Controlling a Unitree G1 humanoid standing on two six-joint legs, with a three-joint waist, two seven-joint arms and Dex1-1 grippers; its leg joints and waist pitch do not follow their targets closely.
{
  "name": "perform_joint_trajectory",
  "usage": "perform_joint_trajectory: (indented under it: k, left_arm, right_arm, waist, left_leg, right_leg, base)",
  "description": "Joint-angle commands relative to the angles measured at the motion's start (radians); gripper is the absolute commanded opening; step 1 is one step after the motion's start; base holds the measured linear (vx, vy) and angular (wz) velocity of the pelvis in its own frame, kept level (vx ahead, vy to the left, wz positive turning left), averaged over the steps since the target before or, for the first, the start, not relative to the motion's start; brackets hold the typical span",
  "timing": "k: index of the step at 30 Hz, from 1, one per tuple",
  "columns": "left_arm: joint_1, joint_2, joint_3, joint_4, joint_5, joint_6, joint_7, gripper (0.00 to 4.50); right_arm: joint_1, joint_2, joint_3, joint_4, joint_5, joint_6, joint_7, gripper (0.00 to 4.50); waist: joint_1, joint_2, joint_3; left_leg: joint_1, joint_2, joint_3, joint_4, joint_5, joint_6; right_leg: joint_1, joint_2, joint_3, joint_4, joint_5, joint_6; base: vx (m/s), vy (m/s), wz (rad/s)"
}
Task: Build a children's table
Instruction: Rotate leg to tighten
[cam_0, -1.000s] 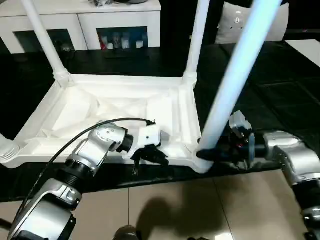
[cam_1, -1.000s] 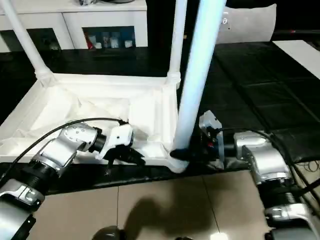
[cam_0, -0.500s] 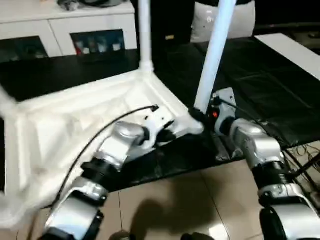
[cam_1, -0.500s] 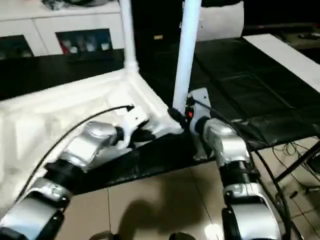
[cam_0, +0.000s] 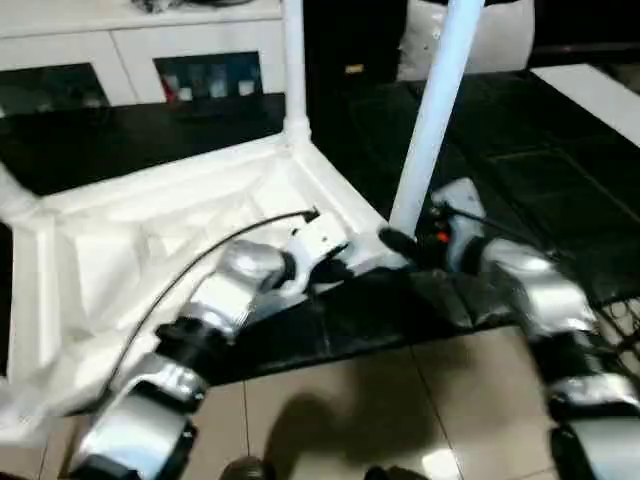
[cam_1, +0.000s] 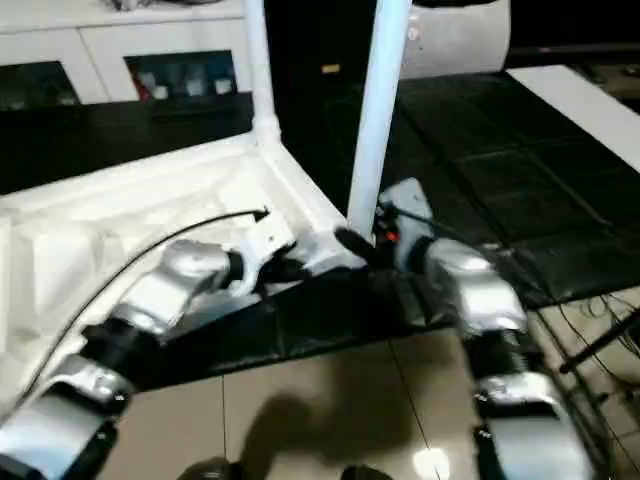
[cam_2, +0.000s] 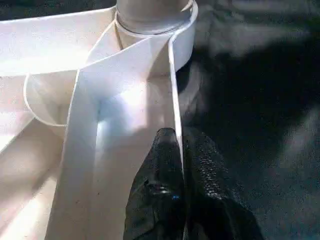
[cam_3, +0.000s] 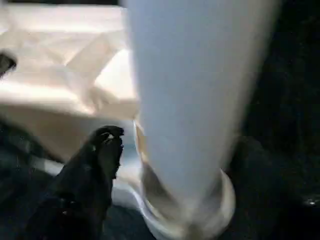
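The children's table (cam_0: 150, 230) lies upside down on the black work table, turned at an angle with one corner toward me. White legs stand in its sockets, among them a far leg (cam_0: 293, 60) and a near right leg (cam_0: 432, 120). My left gripper (cam_2: 181, 150) is shut on the tabletop's thin rim wall, just short of the near right corner socket (cam_2: 152, 20). My right gripper (cam_0: 400, 240) is at the foot of the near right leg (cam_3: 190, 100). One black finger (cam_3: 102, 150) stands a little off the leg, so the gripper is open.
The black work table (cam_0: 520, 160) runs off to the right, and its front edge crosses just below my grippers, with tiled floor (cam_0: 400, 400) beneath. White cabinets (cam_0: 120, 40) line the back. A white sheet (cam_0: 595, 90) lies at the far right.
Over the second the tabletop swung round, its left end coming toward me. My right gripper, earlier closed on the near right leg's base, has opened off it. The left grip holds.
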Motion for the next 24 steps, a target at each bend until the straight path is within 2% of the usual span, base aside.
perform_joint_trajectory:
  k: [1, 4, 6, 11, 15, 20, 24]
  left_arm:
    - [-0.011, 0.019, -0.014, -0.027, -0.019, -0.082, -0.086, 0.0]
    - [0.004, 0.064, -0.028, -0.043, -0.059, -0.139, -0.219, 0.0]
    - [0.002, 0.085, -0.038, -0.041, -0.065, -0.163, -0.269, 0.0]
    - [0.002, 0.133, -0.078, -0.029, -0.053, -0.232, -0.364, 0.0]
    - [0.004, 0.149, -0.089, -0.024, -0.055, -0.263, -0.424, 0.0]
    - [0.008, 0.154, -0.097, -0.045, -0.079, -0.268, -0.469, 0.0]
    - [0.005, 0.151, -0.097, -0.046, -0.081, -0.273, -0.483, 0.0]
  right_arm:
    - [0.008, -0.03, 0.019, -0.037, 0.007, -0.016, 0.061, 3.99]
    - [0.027, -0.098, 0.06, -0.04, -0.016, -0.076, 0.166, 3.99]
    - [0.037, -0.125, 0.071, -0.049, -0.007, -0.086, 0.236, 3.99]
    - [0.059, -0.164, 0.09, -0.08, 0.022, -0.105, 0.378, 3.99]
    - [0.077, -0.194, 0.128, -0.108, 0.042, -0.109, 0.481, 3.63]
    - [0.074, -0.181, 0.134, -0.119, 0.068, -0.066, 0.542, 3.19]
    - [0.068, -0.178, 0.152, -0.116, 0.086, -0.038, 0.583, 2.87]
  waist:
    - [0.006, -0.011, -0.082]
    - [0.012, -0.01, -0.08]
    - [0.019, -0.008, -0.081]
    - [0.04, -0.01, -0.08]
    - [0.045, -0.01, -0.079]
    - [0.045, -0.016, -0.079]
    - [0.046, -0.015, -0.079]
  left_leg:
    - [0.011, 0.032, -0.008, -0.057, -0.144, 0.104]
    - [0.014, 0.036, -0.006, -0.058, -0.159, 0.099]
    - [0.018, 0.038, -0.005, -0.058, -0.167, 0.097]
    - [0.018, 0.042, -0.006, -0.059, -0.175, 0.1]
    - [0.021, 0.044, -0.006, -0.061, -0.188, 0.093]
    - [0.016, 0.043, -0.007, -0.061, -0.182, 0.093]
    - [0.016, 0.042, -0.007, -0.061, -0.179, 0.09]
  right_leg:
    - [0.071, -0.07, 0.049, -0.073, -0.241, -0.182]
    - [0.067, -0.071, 0.05, -0.075, -0.262, -0.185]
    - [0.065, -0.072, 0.05, -0.074, -0.262, -0.191]
    - [0.064, -0.074, 0.052, -0.072, -0.272, -0.192]
    - [0.062, -0.076, 0.052, -0.074, -0.298, -0.188]
    - [0.064, -0.077, 0.052, -0.073, -0.305, -0.186]
    - [0.063, -0.077, 0.052, -0.076, -0.324, -0.177]
  base:
    - [0.0, 0.0, 0.0]
    - [0.0, 0.0, 0.0]
    - [0.0, 0.0, 0.0]
    - [0.0, 0.0, 0.0]
    - [0.0, 0.0, 0.0]
    - [0.0, 0.0, 0.0]
    - [0.0, 0.0, 0.0]
